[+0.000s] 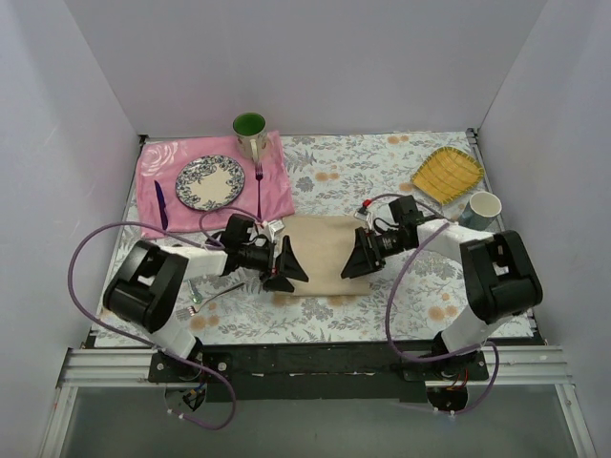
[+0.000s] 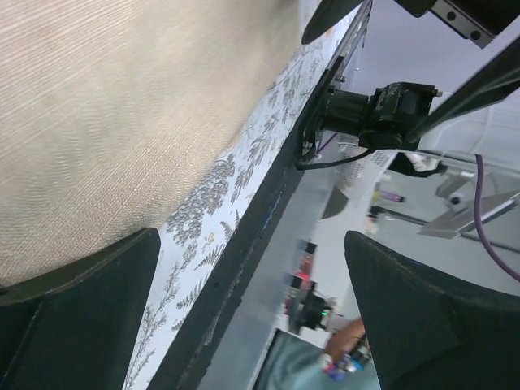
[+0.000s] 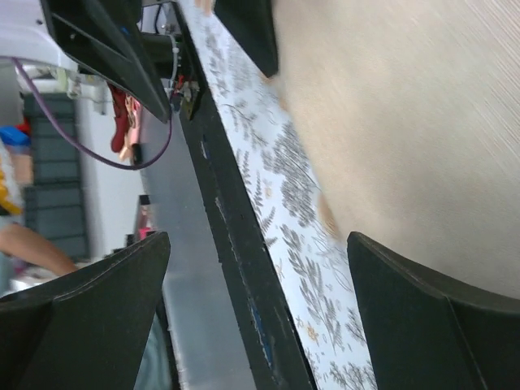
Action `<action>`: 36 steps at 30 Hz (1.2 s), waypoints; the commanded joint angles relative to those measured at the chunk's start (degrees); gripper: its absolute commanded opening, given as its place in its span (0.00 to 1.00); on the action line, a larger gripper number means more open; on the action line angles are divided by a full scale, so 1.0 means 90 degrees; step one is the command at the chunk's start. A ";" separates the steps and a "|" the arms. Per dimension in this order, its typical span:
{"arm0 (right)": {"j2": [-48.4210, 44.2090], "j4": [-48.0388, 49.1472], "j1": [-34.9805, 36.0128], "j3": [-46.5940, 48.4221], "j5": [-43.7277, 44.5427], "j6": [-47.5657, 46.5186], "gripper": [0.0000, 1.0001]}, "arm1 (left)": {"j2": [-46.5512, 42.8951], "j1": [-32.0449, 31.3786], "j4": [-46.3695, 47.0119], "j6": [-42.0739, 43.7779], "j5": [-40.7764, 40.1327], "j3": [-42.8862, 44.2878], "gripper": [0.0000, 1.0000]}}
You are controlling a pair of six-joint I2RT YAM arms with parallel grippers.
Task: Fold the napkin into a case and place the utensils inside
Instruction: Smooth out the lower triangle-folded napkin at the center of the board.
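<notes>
Here the napkin (image 1: 325, 250) lies flat on the floral table, near its centre. The left gripper (image 1: 284, 267) hovers at the cloth's 9 o'clock edge and the right gripper (image 1: 361, 258) at 3 o'clock, both with jaws spread wide.

The napkin (image 1: 325, 250) lies mid-table. At its 10 o'clock a mat (image 1: 277, 202) bears a plate (image 1: 209, 182), with a fork (image 1: 259, 183) at the plate's 3 o'clock. At its 2 o'clock sit a dish (image 1: 447, 174) and a cup (image 1: 483, 207)
</notes>
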 commanded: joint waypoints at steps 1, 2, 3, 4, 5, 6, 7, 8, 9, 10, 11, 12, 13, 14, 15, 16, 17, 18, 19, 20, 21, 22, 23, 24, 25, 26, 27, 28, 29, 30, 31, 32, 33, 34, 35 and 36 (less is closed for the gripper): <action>-0.1013 0.0129 0.0582 0.0208 -0.0039 0.0205 0.99 | -0.1086 -0.0412 -0.0245 0.0650 -0.0235 0.0515 0.98; -0.1073 0.0779 0.0670 -0.0083 -0.0028 0.0498 0.99 | -0.1086 -0.0501 -0.0235 0.0446 -0.0361 0.0564 0.98; -0.1093 0.1027 0.0816 -0.0192 -0.0019 0.0984 0.99 | -0.1048 -0.0627 -0.0148 0.0241 -0.0392 0.0564 0.98; -0.0996 0.1194 0.0885 -0.0290 0.0010 0.1076 0.98 | -0.0922 -0.0638 0.0017 0.0046 -0.0392 0.0467 0.98; -0.0918 0.1283 0.0954 -0.0349 0.0049 0.1087 0.99 | -0.0843 -0.0638 0.0367 -0.0246 -0.0489 0.0409 0.98; -0.0811 0.1400 0.1022 -0.0388 0.0059 0.1097 0.99 | -0.0765 -0.0638 0.0457 -0.0268 -0.0538 0.0379 0.98; -0.0607 0.1478 0.1023 -0.0427 0.0089 0.1106 0.99 | -0.0561 -0.0629 0.0497 -0.0240 -0.0625 0.0379 0.98; -0.0508 0.1557 0.1032 -0.0476 0.0108 0.1107 0.99 | -0.0453 -0.0638 0.0478 -0.0210 -0.0704 0.0379 0.98; -0.0401 0.1557 0.1003 -0.0535 0.0108 0.1068 0.99 | -0.0345 -0.0590 0.0477 -0.0239 -0.0753 0.0369 0.98; -0.0216 0.1509 0.0993 -0.0545 0.0108 0.0903 0.99 | -0.0247 -0.0551 0.0536 -0.0268 -0.0753 0.0330 0.98; -0.0137 0.1479 0.0984 -0.0564 0.0118 0.0814 0.99 | -0.0121 -0.0502 0.0555 -0.0278 -0.0773 0.0252 0.98; -0.0087 0.1470 0.0955 -0.0623 0.0205 0.0756 0.99 | -0.0052 -0.0424 0.0565 -0.0249 -0.0812 0.0223 0.98; -0.0019 0.1479 0.0916 -0.0662 0.0274 0.0639 0.99 | 0.0017 -0.0394 0.0517 -0.0211 -0.0822 0.0193 0.98; 0.0049 0.1489 0.0886 -0.0711 0.0332 0.0589 0.99 | 0.0201 -0.0404 0.0420 -0.0152 -0.0851 0.0222 0.98; 0.0117 0.1489 0.0760 -0.0788 0.0401 0.0570 0.99 | 0.0299 -0.0394 0.0322 -0.0036 -0.0880 0.0232 0.98; 0.0321 0.1479 0.0672 -0.0808 0.0372 0.0589 0.99 | 0.0378 -0.0365 0.0176 0.0004 -0.0880 0.0232 0.98; 0.0420 0.1441 0.0594 -0.0828 0.0343 0.0570 0.99 | 0.0533 -0.0307 0.0117 0.0053 -0.0871 0.0203 0.98; 0.0508 0.1401 0.0419 -0.0877 0.0304 0.0550 0.99 | 0.0583 -0.0268 0.0039 0.0131 -0.0880 0.0184 0.98; 0.0518 0.1295 0.0340 -0.0896 0.0304 0.0521 0.99 | 0.0642 -0.0219 -0.0175 0.0354 -0.0977 0.0174 0.98; 0.0519 0.1178 0.0242 -0.0906 0.0313 0.0337 0.98 | 0.0758 -0.0054 -0.0293 0.0472 -0.0988 0.0135 0.98; 0.0480 0.1002 0.0203 -0.0906 0.0284 0.0209 0.99 | 0.0817 0.0064 -0.0371 0.0570 -0.0959 0.0134 0.98; 0.0450 0.0653 0.0193 -0.0877 0.0245 0.0053 0.99 | 0.0857 0.0162 -0.0459 0.0803 -0.0900 0.0134 0.98; 0.0382 0.0465 0.0154 -0.0848 0.0226 -0.0180 0.99 | 0.0847 0.0298 -0.0634 0.0931 -0.0890 0.0154 0.98; 0.0198 0.0319 0.0154 -0.0799 0.0129 -0.0289 0.99 | 0.0789 0.0309 -0.0694 0.1068 -0.0871 0.0212 0.98; 0.0061 0.0201 0.0144 -0.0644 0.0070 -0.0319 0.99 | 0.0750 0.0319 -0.0762 0.1292 -0.0745 0.0251 0.98; -0.0066 0.0084 0.0153 -0.0556 -0.0008 -0.0310 0.99 | 0.0672 0.0299 -0.0763 0.1371 -0.0647 0.0271 0.98; -0.0299 0.0102 0.0134 -0.0439 -0.0183 -0.0222 0.99 | 0.0565 0.0290 -0.0734 0.1430 -0.0549 0.0291 0.98; -0.0379 0.0151 0.0134 -0.0312 -0.0262 -0.0086 0.99 | 0.0516 0.0260 -0.0724 0.1527 -0.0432 0.0310 0.98; -0.0457 0.0489 0.0095 -0.0098 -0.0359 0.0166 0.99 | 0.0467 0.0164 -0.0772 0.1751 -0.0305 0.0349 0.98; -0.0545 0.0783 0.0076 -0.0028 -0.0447 0.0691 0.99 | 0.0418 0.0114 -0.0811 0.1840 -0.0236 0.0378 0.98; -0.0565 0.1115 0.0066 0.0011 -0.0448 0.1035 0.99 | 0.0311 0.0065 -0.0908 0.1966 -0.0178 0.0456 0.98; -0.0585 0.1379 0.0075 0.0060 -0.0439 0.1290 0.99 | 0.0233 -0.0022 -0.0967 0.2209 -0.0032 0.0505 0.98; -0.0546 0.1923 0.0075 0.0080 -0.0439 0.1795 0.99 | 0.0106 -0.0052 -0.1045 0.2318 -0.0002 0.0554 0.98; -0.0517 0.2073 0.0075 0.0080 -0.0448 0.2022 0.99 | -0.0146 -0.0081 -0.1046 0.2397 0.0047 0.0641 0.98; -0.0468 0.2423 0.0066 0.0032 -0.0439 0.2198 0.99 | -0.0294 -0.0130 -0.1046 0.2455 0.0096 0.0700 0.98; -0.0352 0.2813 0.0066 -0.0027 -0.0390 0.2394 0.99 | -0.0411 -0.0188 -0.1046 0.2572 0.0087 0.0740 0.98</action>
